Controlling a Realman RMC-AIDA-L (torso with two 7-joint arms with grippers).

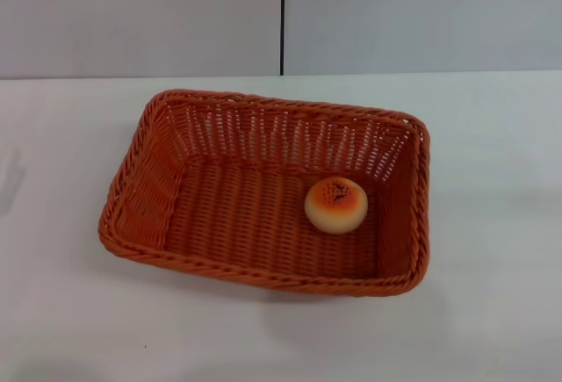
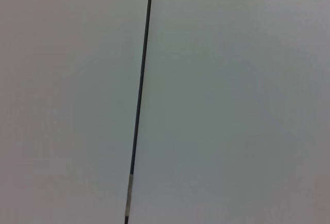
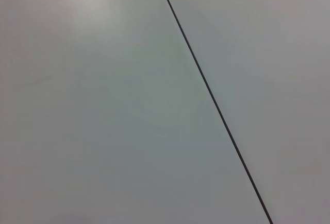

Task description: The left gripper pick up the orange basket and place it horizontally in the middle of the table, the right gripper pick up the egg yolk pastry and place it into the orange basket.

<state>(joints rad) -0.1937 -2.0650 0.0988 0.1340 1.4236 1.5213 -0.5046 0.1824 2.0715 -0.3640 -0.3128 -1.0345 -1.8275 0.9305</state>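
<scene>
Both steps look done: pastry (image 1: 335, 205) sits inside basket (image 1: 263, 191), right of its centre, basket lying flat mid-table (image 1: 492, 312). Neither gripper's in view, so can't tell their state; nothing left but staying parked, imo.

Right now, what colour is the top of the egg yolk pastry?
Orange-browned with dark specks at its centre, over a cream body; the egg yolk pastry shows best in the head view.

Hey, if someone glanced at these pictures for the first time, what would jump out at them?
The orange basket sits mid-table on the white table, long side across the view. Inside it, toward its right side, the egg yolk pastry rests on the woven floor. Neither end effector is in view; both wrist views show only pale wall panels with a dark seam.
</scene>
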